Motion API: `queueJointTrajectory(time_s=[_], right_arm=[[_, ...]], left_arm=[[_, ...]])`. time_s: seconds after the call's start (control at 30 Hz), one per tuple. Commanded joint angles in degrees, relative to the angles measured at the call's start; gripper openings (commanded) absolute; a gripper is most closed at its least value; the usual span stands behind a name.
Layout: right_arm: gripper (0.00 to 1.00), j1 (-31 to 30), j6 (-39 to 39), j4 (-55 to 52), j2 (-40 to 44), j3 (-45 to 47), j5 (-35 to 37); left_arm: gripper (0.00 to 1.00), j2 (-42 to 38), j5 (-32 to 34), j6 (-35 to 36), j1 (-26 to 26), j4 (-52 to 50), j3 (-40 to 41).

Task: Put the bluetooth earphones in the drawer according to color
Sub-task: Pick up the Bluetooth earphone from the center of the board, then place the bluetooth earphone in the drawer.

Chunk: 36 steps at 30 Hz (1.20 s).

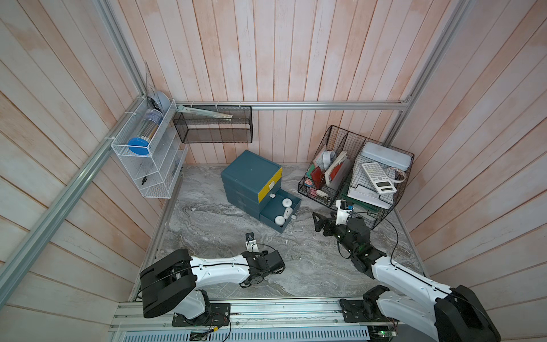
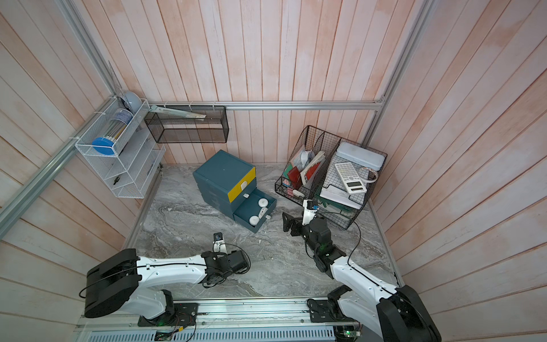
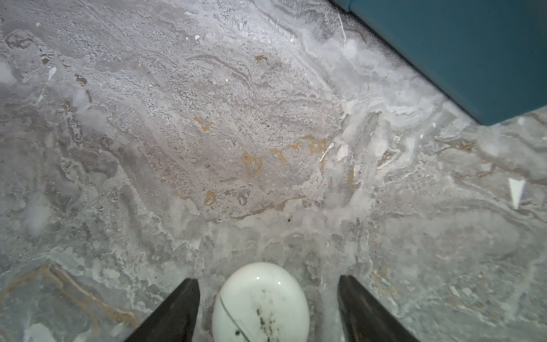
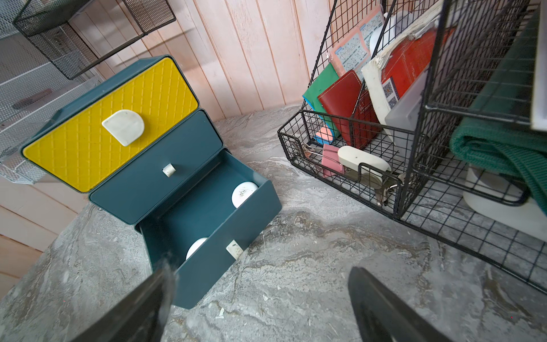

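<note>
**Bluetooth earphones: three white in the open bottom tray, one white on the tabletop under the left pincer**

Grey marbled tabletop carries everything. Black wire basket stands far right by the back wall, stuffed with stationery (calculator lying on top).

The drawer is mid-back and set at an angle, and it shows in both top views. Its yellow top front is shut. The middle teal front is shut too. The bottom tray is pulled out toward the right arm. Three white cases lie in a row across that tray. The right wrist view catches only two of them, the far-end case and the near-end case, which is half hidden by the tray's front wall.

Right pincer hovers over bare tabletop between the open tray and the wire basket. It is spread wide with nothing between the fingers.

Left pincer points down at the tabletop, on the robot's side of the drawer. Its fingers are spread either side of a fourth white case, with a gap visible on both sides and no contact seen. That case lies flat on the tabletop with dark scuffs on its shell. In the top views the wrist hides it.
</note>
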State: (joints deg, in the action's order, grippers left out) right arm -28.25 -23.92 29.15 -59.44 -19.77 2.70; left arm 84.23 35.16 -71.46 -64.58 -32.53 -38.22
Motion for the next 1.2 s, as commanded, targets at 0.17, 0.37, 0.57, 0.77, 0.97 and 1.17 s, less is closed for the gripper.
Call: queueJointTrajectory(time_s=[0.17, 0.37, 0.57, 0.77, 0.97, 1.17], right_arm=[[0.98, 0.3, 0.2, 0.8, -0.7, -1.2, -0.6], [0.98, 0.3, 0.3, 0.8, -0.6, -1.2, -0.8], [0.98, 0.3, 0.2, 0.6, -0.4, -1.1, -0.8], [0.98, 0.3, 0.3, 0.5, 0.0, -1.2, -0.9], [0.98, 0.3, 0.2, 0.5, 0.2, -1.1, -1.1], [0.98, 0.3, 0.0, 0.5, 0.0, -1.2, -1.3]], left_arm=[[0.7, -0.4, -2.1, -2.1, -0.3, 2.0, 3.0], [0.65, 1.2, -2.2, -1.9, -0.3, 2.8, 2.9], [0.57, 3.2, -2.4, -1.4, -0.2, 3.5, 2.1], [0.49, 3.3, -1.9, -0.8, -0.2, 2.8, 1.3], [0.45, 2.7, 1.7, 1.8, -0.2, -0.5, -3.0], [0.45, 2.7, 6.9, 5.9, 0.4, -4.3, -9.4]])
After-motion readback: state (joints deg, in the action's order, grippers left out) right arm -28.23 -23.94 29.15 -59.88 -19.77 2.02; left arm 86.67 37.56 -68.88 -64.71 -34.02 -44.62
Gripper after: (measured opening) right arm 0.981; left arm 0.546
